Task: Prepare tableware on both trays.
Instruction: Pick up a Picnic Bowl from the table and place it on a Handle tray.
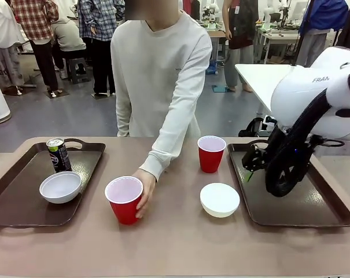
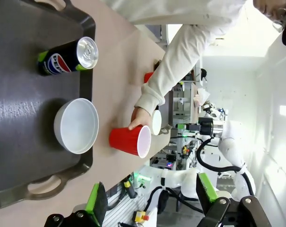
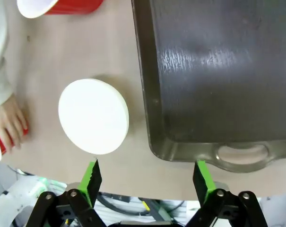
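Observation:
On the left tray (image 1: 13,200) stand a dark Pepsi can (image 1: 58,154) and a white bowl (image 1: 60,186); the left wrist view shows that tray (image 2: 20,94), can (image 2: 67,56) and bowl (image 2: 76,125) too. A person's hand (image 1: 144,191) holds a red cup (image 1: 124,200) on the table. A second red cup (image 1: 210,153) and a second white bowl (image 1: 219,199) stand just left of the bare right tray (image 1: 302,202). My right gripper (image 1: 251,168) hangs open over that tray's left side, and in its wrist view my right gripper (image 3: 146,178) is above the tray rim (image 3: 152,118) beside the bowl (image 3: 93,116). My left gripper (image 2: 151,197) is open, holding nothing.
The person stands at the far edge, one sleeve (image 1: 175,116) reaching across the middle of the table. Bare tabletop (image 1: 175,243) runs along my side. People and other tables fill the room behind.

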`<action>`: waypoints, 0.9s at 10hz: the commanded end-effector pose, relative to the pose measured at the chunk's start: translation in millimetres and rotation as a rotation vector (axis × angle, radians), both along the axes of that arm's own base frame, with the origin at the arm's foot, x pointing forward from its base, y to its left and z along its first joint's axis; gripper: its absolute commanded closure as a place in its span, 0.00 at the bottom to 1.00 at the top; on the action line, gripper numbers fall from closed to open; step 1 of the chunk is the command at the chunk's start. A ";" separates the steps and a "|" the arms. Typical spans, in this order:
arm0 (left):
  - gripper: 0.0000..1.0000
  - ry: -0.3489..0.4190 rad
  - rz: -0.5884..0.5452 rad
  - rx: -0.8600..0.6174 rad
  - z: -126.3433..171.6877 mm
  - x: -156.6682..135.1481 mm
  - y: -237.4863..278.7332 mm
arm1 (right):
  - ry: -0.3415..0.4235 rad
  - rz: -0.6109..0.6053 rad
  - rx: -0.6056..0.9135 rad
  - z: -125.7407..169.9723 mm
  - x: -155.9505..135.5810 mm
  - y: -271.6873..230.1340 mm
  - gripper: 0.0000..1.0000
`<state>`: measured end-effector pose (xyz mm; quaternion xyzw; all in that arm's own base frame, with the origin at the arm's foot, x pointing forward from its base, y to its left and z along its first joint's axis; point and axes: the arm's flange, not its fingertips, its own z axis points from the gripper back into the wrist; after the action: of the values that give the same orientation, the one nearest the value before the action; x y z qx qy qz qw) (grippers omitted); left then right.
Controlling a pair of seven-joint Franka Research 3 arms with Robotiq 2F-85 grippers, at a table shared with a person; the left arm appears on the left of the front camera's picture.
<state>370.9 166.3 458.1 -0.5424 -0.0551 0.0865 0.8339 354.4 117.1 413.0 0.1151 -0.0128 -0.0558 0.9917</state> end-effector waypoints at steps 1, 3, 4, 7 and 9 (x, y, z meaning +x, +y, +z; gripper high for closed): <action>0.00 -0.005 -0.004 -0.007 1.5 -0.8 1.4 | 0.011 0.019 0.007 21.0 -16.1 -7.6 0.00; 0.00 -0.005 -0.004 -0.007 1.5 -0.8 1.4 | 0.011 0.019 0.007 21.0 -16.1 -7.6 0.00; 0.00 -0.005 -0.004 -0.007 1.5 -0.8 1.4 | 0.002 0.014 0.016 13.5 -7.2 -5.2 0.00; 0.00 -0.005 -0.004 -0.007 1.5 -0.8 1.4 | -0.018 0.006 -0.168 -7.6 1.1 38.6 0.00; 0.00 -0.005 -0.004 -0.007 1.5 -0.8 1.4 | 0.010 -0.006 -0.208 -22.2 22.3 60.9 0.00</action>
<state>370.9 166.3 458.2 -0.5425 -0.0548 0.0863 0.8338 354.0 165.8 395.8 0.0303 -0.0182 -0.0398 0.9986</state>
